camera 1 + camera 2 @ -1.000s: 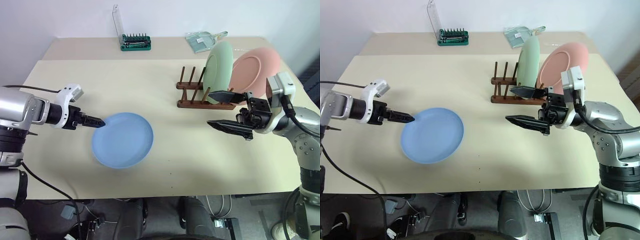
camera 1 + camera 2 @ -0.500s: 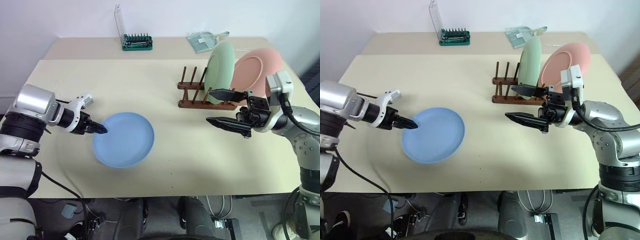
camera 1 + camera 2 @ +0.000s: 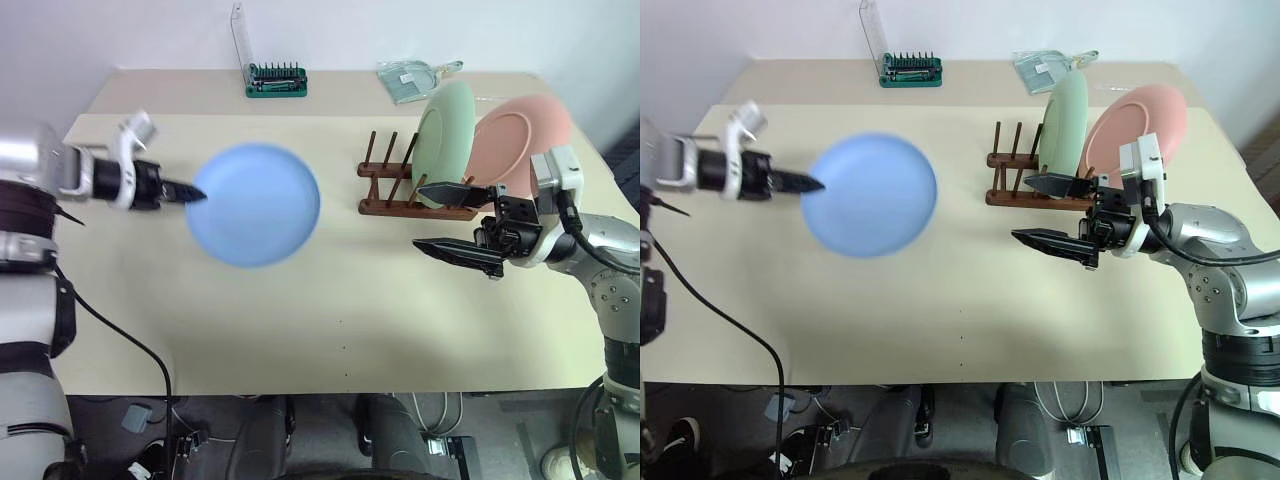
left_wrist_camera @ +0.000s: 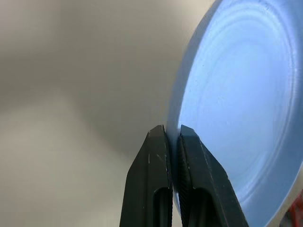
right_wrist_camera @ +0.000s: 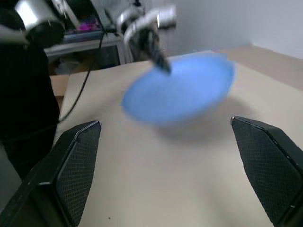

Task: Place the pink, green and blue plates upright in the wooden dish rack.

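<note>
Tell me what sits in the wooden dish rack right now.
The wooden dish rack holds the green plate upright between its pegs, with the pink plate standing beside it. Where the pink plate's lower edge rests is covered by the right gripper.

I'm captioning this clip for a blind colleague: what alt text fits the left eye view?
The left gripper holds the blue plate by its rim, lifted above the table. The green plate and pink plate stand upright in the wooden dish rack, and the open right gripper waits nearby.
</note>
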Controlling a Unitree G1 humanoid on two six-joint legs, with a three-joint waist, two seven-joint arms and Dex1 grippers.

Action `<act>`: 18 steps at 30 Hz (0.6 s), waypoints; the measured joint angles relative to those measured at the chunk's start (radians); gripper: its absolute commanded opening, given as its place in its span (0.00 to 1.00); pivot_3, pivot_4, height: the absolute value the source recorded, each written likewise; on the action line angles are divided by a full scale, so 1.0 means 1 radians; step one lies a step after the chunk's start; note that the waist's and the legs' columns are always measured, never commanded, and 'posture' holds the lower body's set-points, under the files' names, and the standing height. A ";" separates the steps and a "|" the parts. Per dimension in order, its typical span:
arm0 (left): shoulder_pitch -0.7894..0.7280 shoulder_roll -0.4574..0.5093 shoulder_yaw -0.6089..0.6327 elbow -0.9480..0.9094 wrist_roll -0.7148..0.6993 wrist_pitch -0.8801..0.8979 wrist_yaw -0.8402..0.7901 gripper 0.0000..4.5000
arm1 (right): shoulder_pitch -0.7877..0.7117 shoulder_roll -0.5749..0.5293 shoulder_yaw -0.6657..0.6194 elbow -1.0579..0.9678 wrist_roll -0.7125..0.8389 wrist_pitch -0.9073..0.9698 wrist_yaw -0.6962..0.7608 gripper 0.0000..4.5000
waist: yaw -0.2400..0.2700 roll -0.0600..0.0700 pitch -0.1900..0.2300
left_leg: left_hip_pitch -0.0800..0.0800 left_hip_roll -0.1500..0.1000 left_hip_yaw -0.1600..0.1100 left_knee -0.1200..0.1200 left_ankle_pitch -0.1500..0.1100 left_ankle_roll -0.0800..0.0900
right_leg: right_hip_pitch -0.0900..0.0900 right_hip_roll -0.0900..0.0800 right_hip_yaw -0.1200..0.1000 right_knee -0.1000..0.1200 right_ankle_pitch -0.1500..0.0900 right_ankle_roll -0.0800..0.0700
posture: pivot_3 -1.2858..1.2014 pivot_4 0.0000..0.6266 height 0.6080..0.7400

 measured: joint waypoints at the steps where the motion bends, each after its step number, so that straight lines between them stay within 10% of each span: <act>1: -0.019 -0.018 0.069 0.032 -0.011 -0.027 0.039 0.01 | -0.015 0.000 0.010 -0.001 -0.022 -0.021 -0.004 1.00 | 0.000 0.000 0.000 | 0.000 0.000 0.000 0.000 0.000 0.000 | 0.000 0.000 0.000 0.000 0.000 0.000 | 0.52 0.24 0.88; 12: 0.096 -0.633 0.845 -0.287 -0.306 -0.338 0.802 0.01 | -0.313 0.159 0.164 0.130 -0.518 -0.606 -0.232 1.00 | 0.002 -0.002 0.000 | -0.002 0.000 -0.002 0.004 0.004 -0.008 | 0.000 -0.001 0.000 0.006 0.000 0.001 | 0.52 0.24 0.88; 18: 0.152 -0.893 0.850 -0.498 -0.399 -0.475 1.045 0.01 | -0.400 0.167 0.323 0.204 -0.875 -0.898 -0.352 1.00 | 0.002 -0.002 0.000 | -0.002 -0.001 -0.001 0.004 0.005 -0.008 | 0.000 -0.001 0.000 0.006 0.000 0.000 | 0.52 0.24 0.88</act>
